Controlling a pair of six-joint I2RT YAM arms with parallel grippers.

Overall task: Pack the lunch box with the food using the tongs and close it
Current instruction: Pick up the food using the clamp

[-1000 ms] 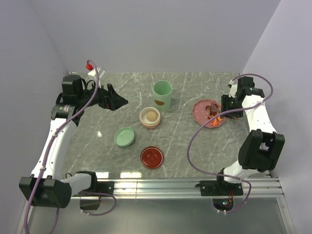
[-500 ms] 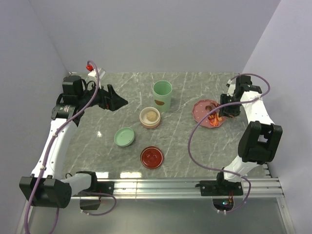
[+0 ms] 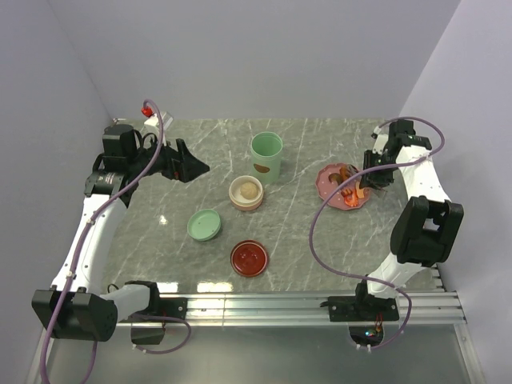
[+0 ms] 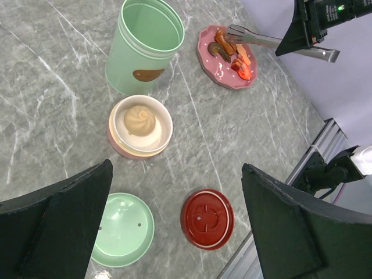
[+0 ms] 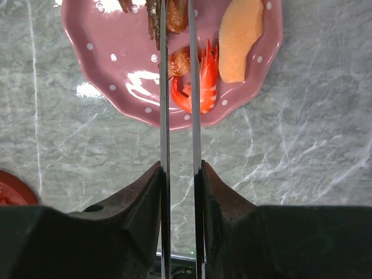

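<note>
My right gripper (image 5: 178,168) is shut on the silver tongs (image 5: 164,87), its fingers pressing the two arms almost parallel. The tongs (image 4: 261,40) reach over the pink plate (image 5: 116,52), which holds the food: a red shrimp (image 5: 200,87), an orange slice (image 5: 239,38) and brown pieces (image 5: 174,14). A small brown bit (image 5: 179,61) lies between the arms. The tips run out of the right wrist view. The lunch box's tall green cup (image 3: 266,156) stands at mid-table. My left gripper (image 3: 188,166) hovers open and empty at the far left.
A beige tier with a dumpling (image 3: 246,192) sits in front of the green cup. A green lid (image 3: 204,225) and a red lid (image 3: 250,258) lie nearer the arm bases. The plate (image 3: 326,182) lies close to the right wall.
My right gripper has squeezed the tongs' arms closer together and its wrist has shifted a little farther back over the plate. The left arm has not moved.
</note>
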